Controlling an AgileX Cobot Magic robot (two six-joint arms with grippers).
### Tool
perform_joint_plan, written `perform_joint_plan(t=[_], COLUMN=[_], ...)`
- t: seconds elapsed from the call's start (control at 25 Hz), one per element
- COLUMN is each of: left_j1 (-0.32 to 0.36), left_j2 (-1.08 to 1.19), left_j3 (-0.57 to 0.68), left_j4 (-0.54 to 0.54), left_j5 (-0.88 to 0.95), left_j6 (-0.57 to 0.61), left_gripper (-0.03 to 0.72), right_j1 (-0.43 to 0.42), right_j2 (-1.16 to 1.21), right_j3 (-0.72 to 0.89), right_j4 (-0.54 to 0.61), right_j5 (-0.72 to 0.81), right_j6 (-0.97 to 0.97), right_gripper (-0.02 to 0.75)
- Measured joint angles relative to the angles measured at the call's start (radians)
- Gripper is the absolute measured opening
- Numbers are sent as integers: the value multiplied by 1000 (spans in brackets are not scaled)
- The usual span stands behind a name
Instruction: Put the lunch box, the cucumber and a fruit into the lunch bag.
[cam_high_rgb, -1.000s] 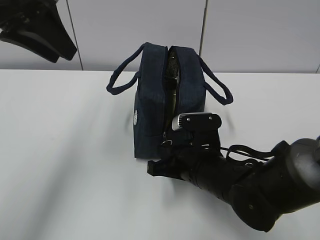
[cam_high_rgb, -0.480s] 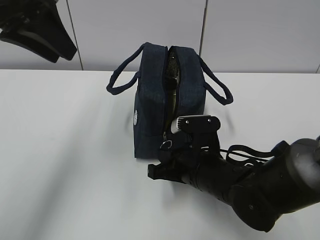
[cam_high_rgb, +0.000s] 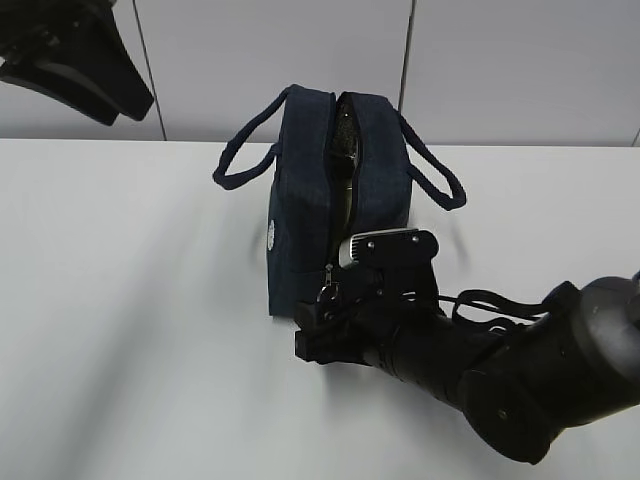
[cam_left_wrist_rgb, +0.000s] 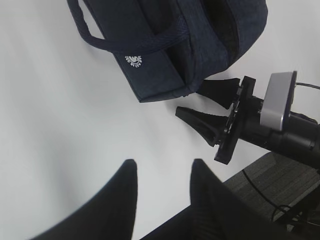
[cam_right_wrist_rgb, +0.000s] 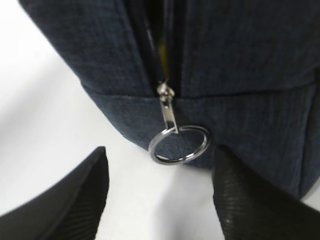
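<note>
Right gripper (cam_right_wrist_rgb: 160, 192) sat low at the near end of the lunch bag (cam_high_rgb: 335, 190), its two black ribbed fingers (cam_right_wrist_rgb: 247, 200) spread apart with the zipper's ring pull between them. In the right wrist view the silver ring pull (cam_right_wrist_rgb: 178, 143) hung in the gap between those fingers, dangling from a small metal slider (cam_right_wrist_rgb: 163, 92) at the bottom of the zipper (cam_right_wrist_rgb: 152, 45); it touched neither finger. Above the slider the zipper line was parted, and a thin sliver of yellow showed inside the opening, too small to tell what it was. In the exterior view the right arm (cam_high_rgb: 480, 365) reached in from the lower right, its wrist camera (cam_high_rgb: 380, 243) just in front of the bag's end wall.

The bag stood upright on the white table (cam_high_rgb: 120, 330), its top gaping open, with something dark and glossy visible inside. Its two loop handles (cam_high_rgb: 240, 150) flopped outward to either side, and a small white round logo (cam_high_rgb: 272, 235) marked the left side panel.

Left gripper (cam_left_wrist_rgb: 160, 187) hovered well away from the bag, its dark fingers apart and empty above the table. From its wrist view the bag's corner, logo and one handle lay ahead, with the right gripper's open fingers beside the bag's end.
</note>
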Motion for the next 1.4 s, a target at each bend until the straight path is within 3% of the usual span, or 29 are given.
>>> perform_joint_plan(t=[0.4, 1.4], left_j1=[0, 0], left_j2=[0, 0], left_j3=[0, 0], left_j4=[0, -11], left_j5=[0, 0], left_j6=[0, 0], left_gripper=[239, 239], right_j1=[0, 0], right_j2=[0, 2], right_j3=[0, -25], right_j4=[8, 24], right_j5=[-60, -56], right_j6=[-167, -181], right_gripper=[497, 431])
